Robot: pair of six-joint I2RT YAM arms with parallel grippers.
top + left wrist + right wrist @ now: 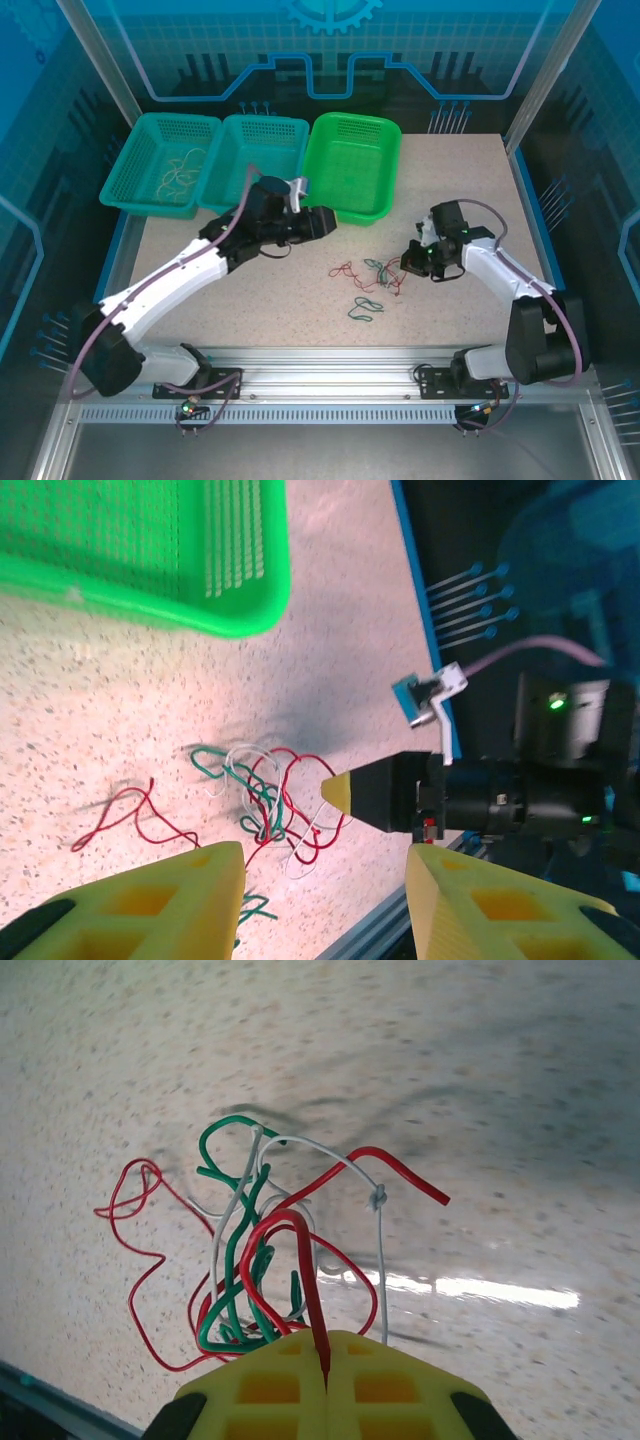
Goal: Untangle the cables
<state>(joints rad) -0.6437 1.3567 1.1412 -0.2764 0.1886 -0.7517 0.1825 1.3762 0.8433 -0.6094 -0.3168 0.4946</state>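
The cables are a tangle (378,270) of thin red, green and whitish wires on the speckled table, right of centre. My right gripper (327,1360) is shut on a red cable (305,1260), which rises out of the tangle (250,1270). In the left wrist view its yellow tip (337,790) touches the tangle (262,795) from the right. My left gripper (325,900) hangs open above and left of the tangle, nothing between its fingers; in the top view it (325,222) is in front of the green basket. A loose green cable (365,307) lies nearer the front.
Three baskets stand along the back: a teal one (150,205) holding a whitish cable (180,172), a second teal one (262,140), and a bright green one (392,170). A red strand (345,268) trails left of the tangle. The metal rail (330,360) runs along the front edge.
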